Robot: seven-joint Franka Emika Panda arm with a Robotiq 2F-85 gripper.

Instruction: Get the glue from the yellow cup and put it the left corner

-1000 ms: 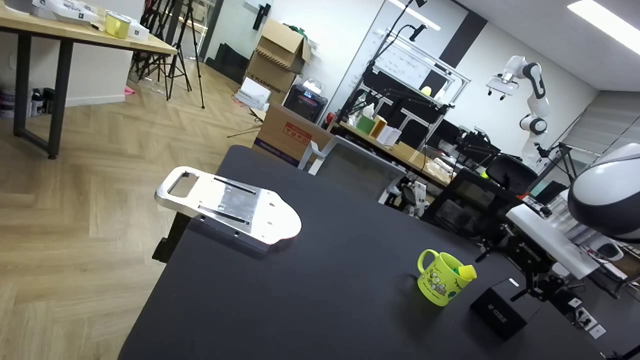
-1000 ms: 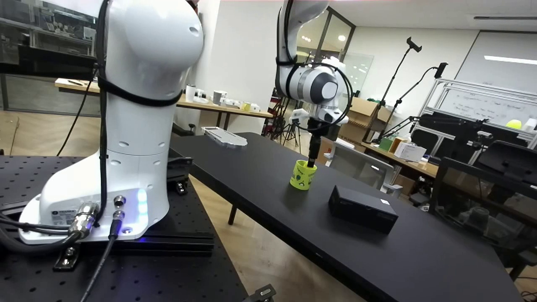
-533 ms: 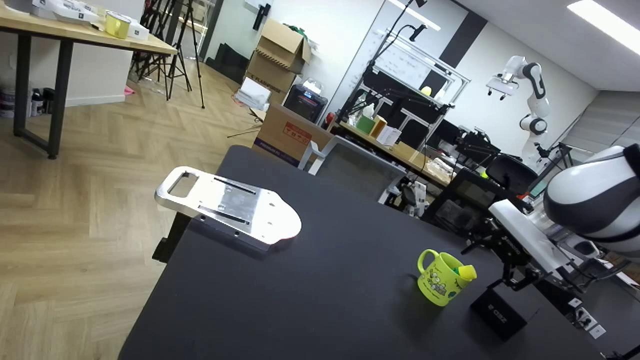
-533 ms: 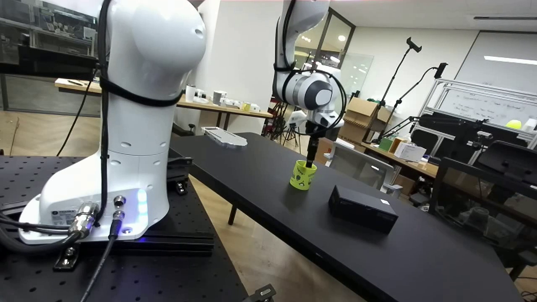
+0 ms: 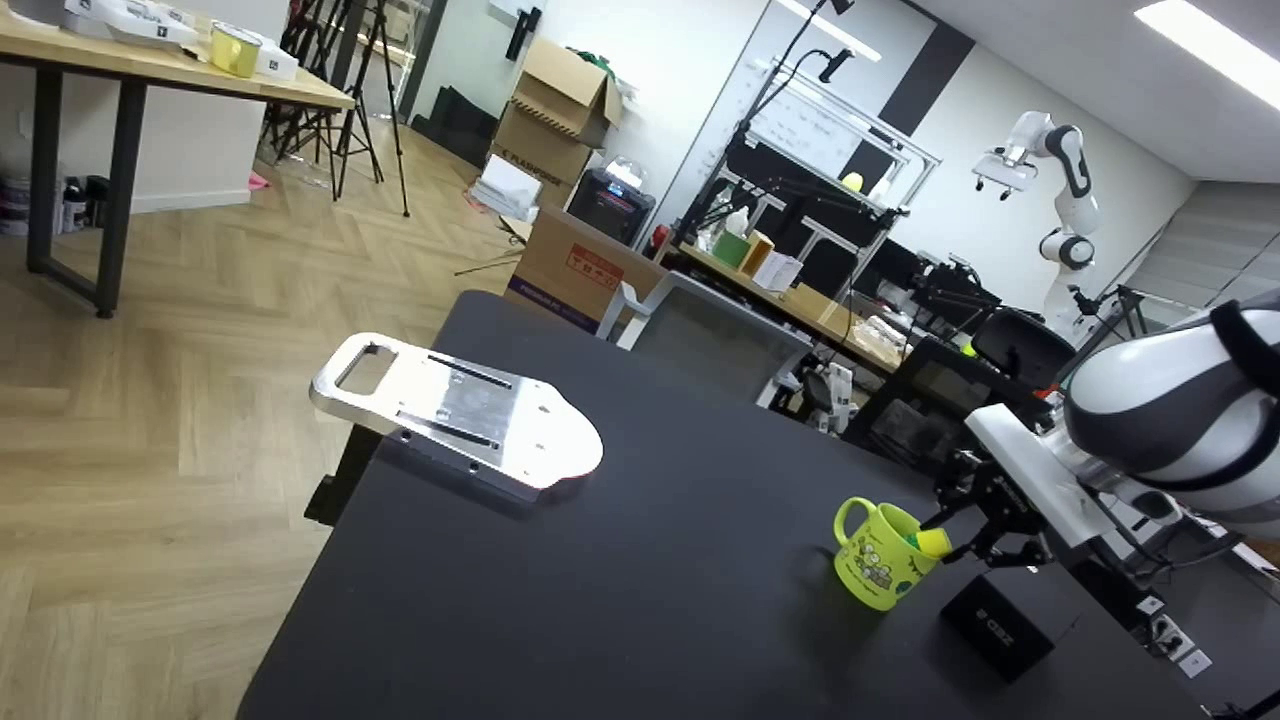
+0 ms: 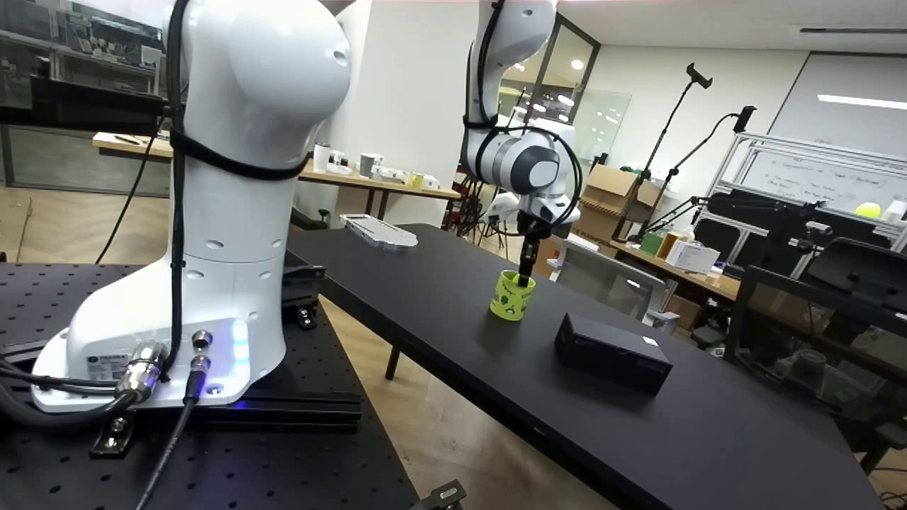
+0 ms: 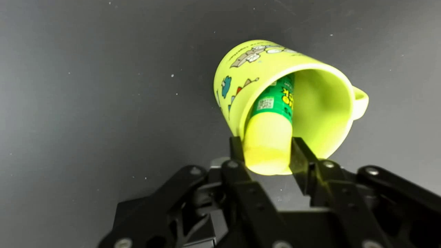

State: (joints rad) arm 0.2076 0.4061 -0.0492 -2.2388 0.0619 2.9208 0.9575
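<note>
The yellow cup (image 5: 872, 568) stands upright on the black table, its printed side and handle showing in an exterior view. Leaning inside it is the glue (image 7: 272, 103), a green stick with a yellow cap that pokes past the rim. My gripper (image 7: 267, 151) is shut on that cap, one finger (image 7: 236, 148) against each side of it. The left finger sits close by the cup's rim. In an exterior view the gripper (image 6: 525, 278) comes down from above into the cup's mouth. The glue's lower end is hidden within the cup.
A black box (image 6: 613, 358) lies on the table beside the cup, close to the arm. At a corner of the table rests a silver metal plate (image 5: 470, 415) with a handle cutout. A mesh chair (image 6: 609, 273) stands along the table's far edge.
My gripper has moved a little closer to the cup, and its jaws have come together around the glue's cap. The cup and the box look unmoved.
</note>
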